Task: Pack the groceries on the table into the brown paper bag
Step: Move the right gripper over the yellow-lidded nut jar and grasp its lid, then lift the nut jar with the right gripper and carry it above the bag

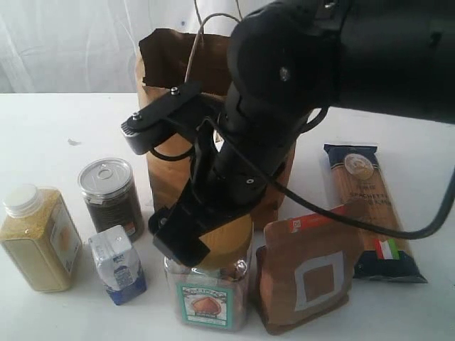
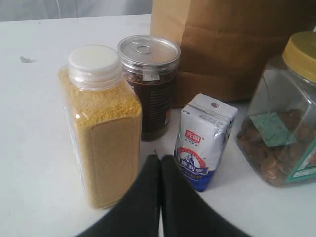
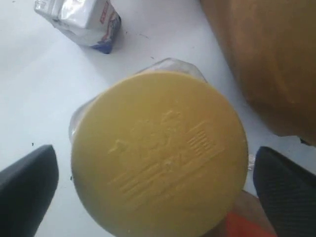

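The brown paper bag [image 1: 174, 85] stands upright at the back of the table [image 1: 57, 128]. In front of it stand the yellow-grain bottle [image 1: 41, 238], the dark can [image 1: 110, 195], the blue-white carton [image 1: 117, 264], the nut jar [image 1: 210, 295] and the brown pouch [image 1: 309, 273]. The spaghetti packet [image 1: 370, 209] lies flat on the right. My right gripper [image 3: 158, 182] hangs open just above the jar's tan lid [image 3: 158, 153], one finger [image 3: 27, 185] on each side, not touching. My left gripper [image 2: 159, 165] is shut and empty, held above table height, facing the bottle [image 2: 103, 128] and the carton [image 2: 205, 140].
The right arm [image 1: 298, 78] reaches across the middle and hides much of the bag's front. The pouch [image 3: 247, 222] stands close against the jar. A small dark speck [image 1: 73, 142] marks the tabletop at the left.
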